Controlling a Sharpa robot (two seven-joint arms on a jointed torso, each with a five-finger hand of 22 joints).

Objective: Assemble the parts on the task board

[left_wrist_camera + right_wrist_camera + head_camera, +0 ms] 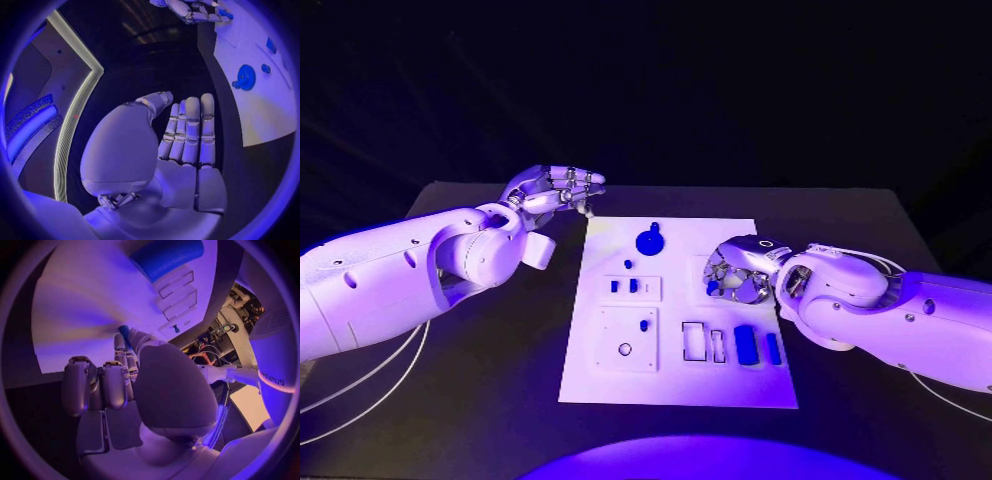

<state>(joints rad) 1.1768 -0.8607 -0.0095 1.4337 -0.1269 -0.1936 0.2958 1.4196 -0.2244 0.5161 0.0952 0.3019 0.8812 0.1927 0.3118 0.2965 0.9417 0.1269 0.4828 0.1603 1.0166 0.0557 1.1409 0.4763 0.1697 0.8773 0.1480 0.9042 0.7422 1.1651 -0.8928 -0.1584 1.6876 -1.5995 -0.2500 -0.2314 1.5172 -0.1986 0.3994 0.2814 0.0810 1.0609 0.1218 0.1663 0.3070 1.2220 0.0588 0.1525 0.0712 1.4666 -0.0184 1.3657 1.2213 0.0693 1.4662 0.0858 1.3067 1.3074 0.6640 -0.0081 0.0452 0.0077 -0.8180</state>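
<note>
The black tabletop (488, 400) carries the white board (678, 370) at its middle. My left robot hand (557, 190) hovers near the board's far left corner, empty, fingers loosely curled. My right robot hand (737, 272) pinches a small blue part (714, 286) over the board's right edge.

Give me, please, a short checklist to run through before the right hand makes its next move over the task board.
1. Right hand over the task board: ok.
2. Small blue part at its fingertips: ok; firmness of grip: cannot tell.
3. Left hand off the board, holding nothing: ok.
4. Round blue part away from both hands: ok.
5. Blue blocks lying near the board's front edge: ok.
6. Target slot under the right hand: cannot tell.
</note>
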